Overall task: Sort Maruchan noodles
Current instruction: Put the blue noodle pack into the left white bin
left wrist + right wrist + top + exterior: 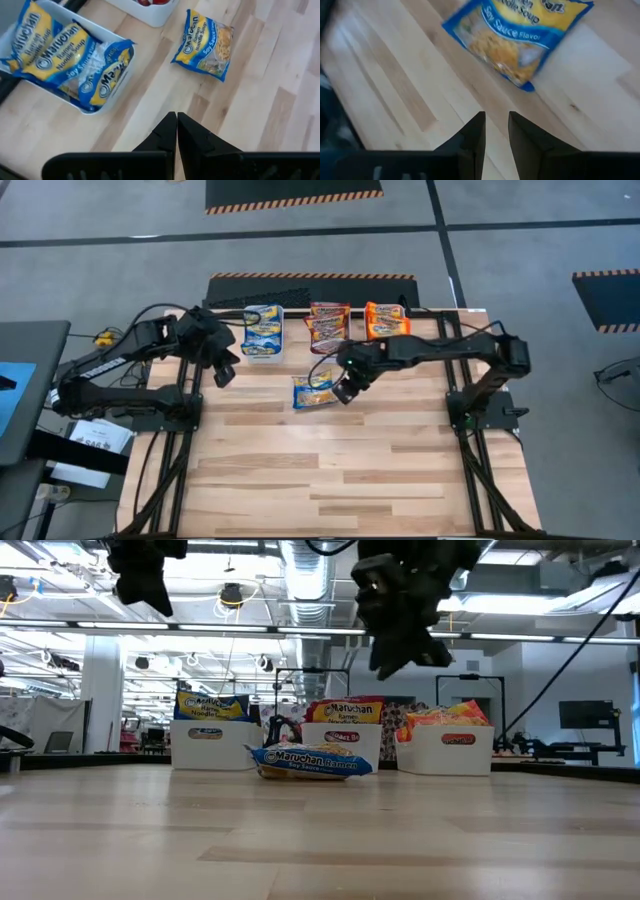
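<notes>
One blue Maruchan packet lies flat on the table in front of three white bins; it also shows as packet, packet and packet. My right gripper hangs above the table just right of the packet, fingers a little apart; it is gripper and, high up, gripper. My left gripper hovers near the blue bin, shut, as gripper. The bins hold blue packets, maroon packets and orange packets.
The three bins stand in a row along the table's far edge: blue-filled bin, maroon-filled bin, orange-filled bin. Bare wooden table stretches toward the near edge. Arm bases stand at the table's left and right sides.
</notes>
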